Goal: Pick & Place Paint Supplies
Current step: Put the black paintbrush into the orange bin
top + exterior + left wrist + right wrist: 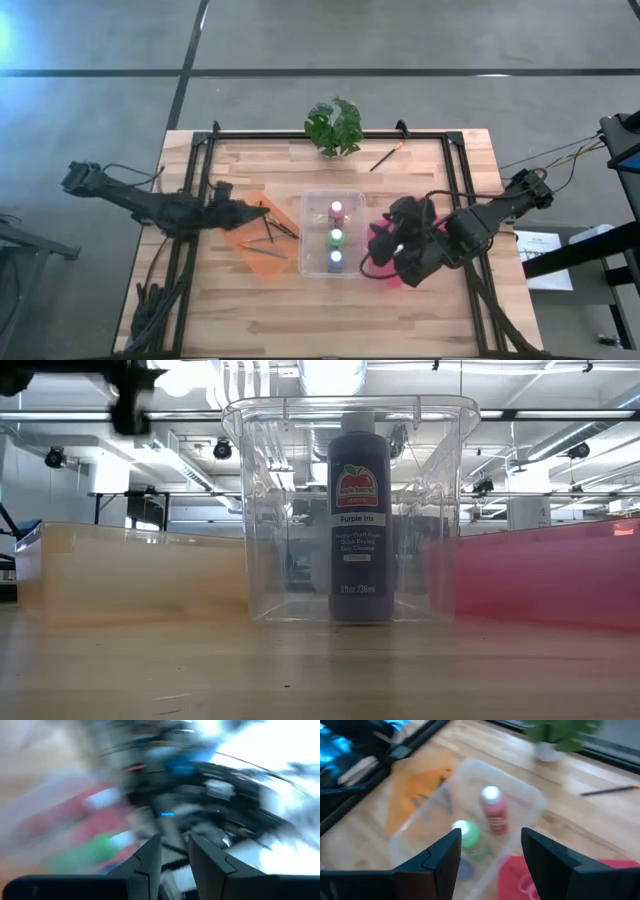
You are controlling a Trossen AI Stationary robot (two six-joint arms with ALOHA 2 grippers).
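Bottles (336, 236) in clear bin (312, 262), right jaws apart, left jaws seemingly parted.

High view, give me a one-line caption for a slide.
Three paint bottles stand in a clear bin between the left gripper and right gripper.

The clear bin (333, 236) stands mid-desk, its open top reachable from above, though three upright paint bottles, pink (337, 211), green (337, 238) and blue (336, 261), fill its centre line and leave clear strips along the left and right walls. Left of the clear bin, the left gripper (262, 213) hangs over the orange bin (262, 255), where brushes (272, 240) lie. Right of the clear bin, the right gripper (385, 243) and its bulky wrist cover much of the pink bin (392, 278). The plant (335, 126) blocks the far middle edge; a lone brush (385, 157) lies beside it. The near strip of the desk (330, 320) lies bare.
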